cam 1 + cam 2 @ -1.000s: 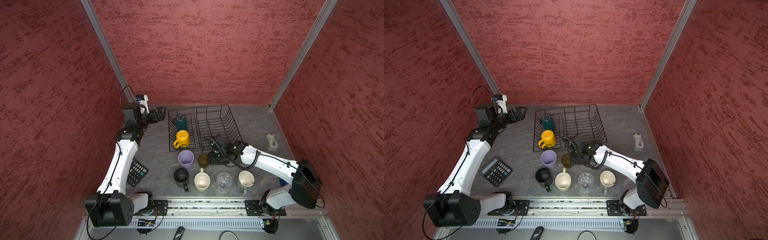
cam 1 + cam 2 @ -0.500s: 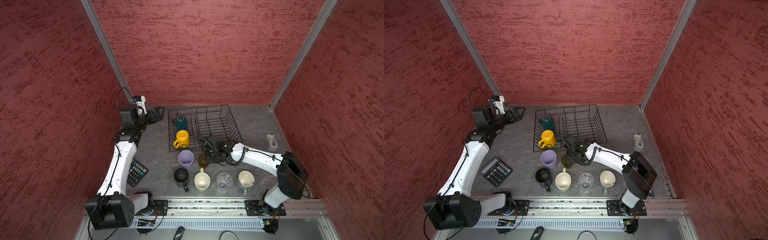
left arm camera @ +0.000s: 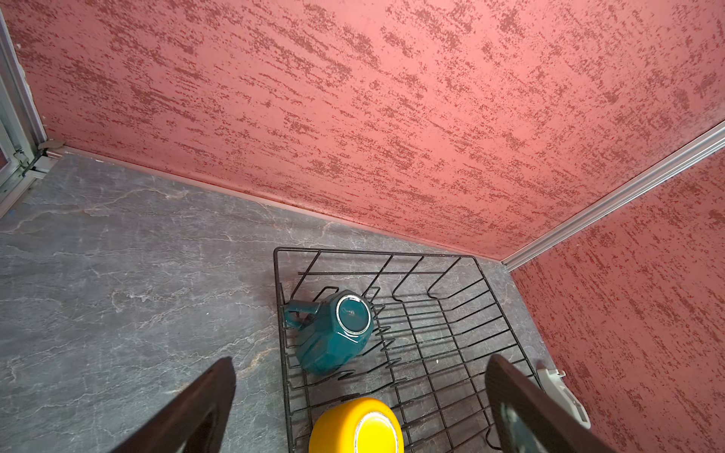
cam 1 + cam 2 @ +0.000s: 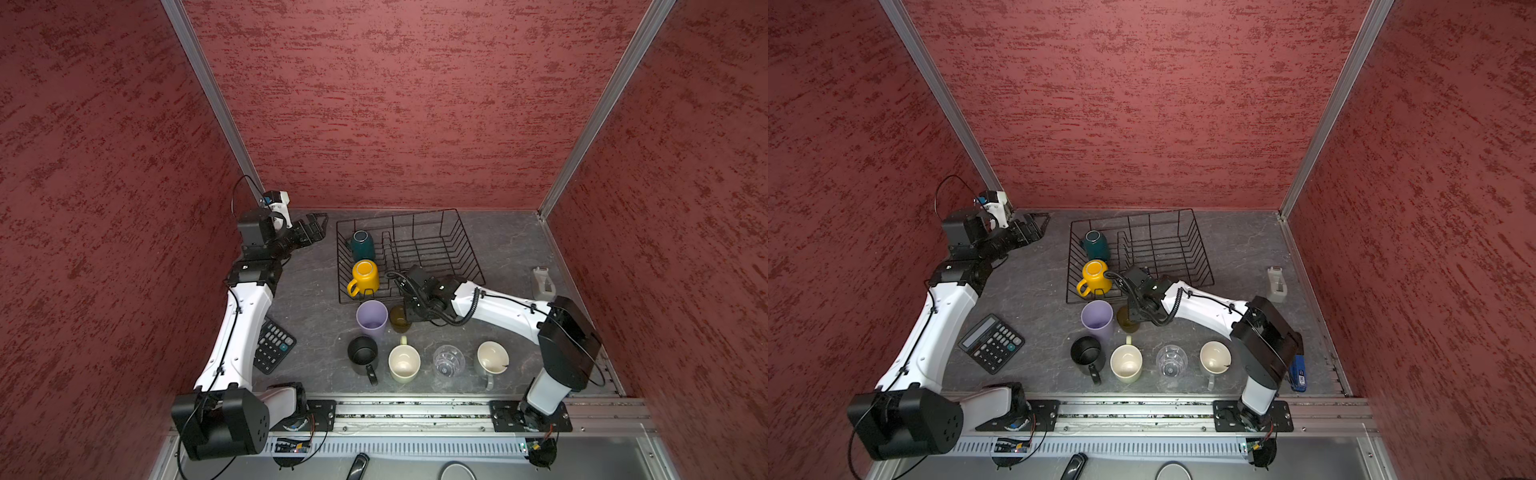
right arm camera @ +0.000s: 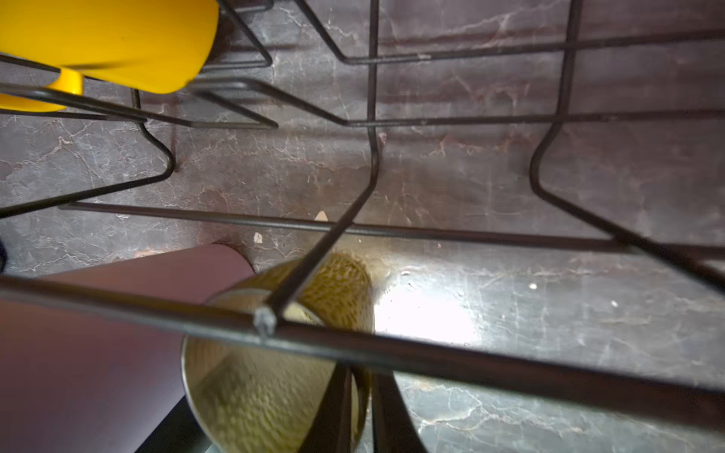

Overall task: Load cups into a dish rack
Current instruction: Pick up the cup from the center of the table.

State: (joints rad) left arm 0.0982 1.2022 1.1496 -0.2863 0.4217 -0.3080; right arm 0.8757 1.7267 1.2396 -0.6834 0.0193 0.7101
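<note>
The black wire dish rack holds a teal mug and a yellow mug, both upside down. In front of it stand the lilac tumbler and the brown glass. My right gripper is shut on the brown glass, with one finger inside its rim and one outside. Nearer the front edge a black mug, a cream mug, a clear ribbed glass and a grey mug stand in a row. My left gripper hangs open and empty left of the rack.
A calculator lies by the left arm. A white holder stands at the right wall and a blue stapler lies behind the right arm's base. The rack's front rim wire crosses just above the right gripper.
My right gripper moved left onto the brown glass and shut on its rim. The left arm stayed almost where it was, still open.
</note>
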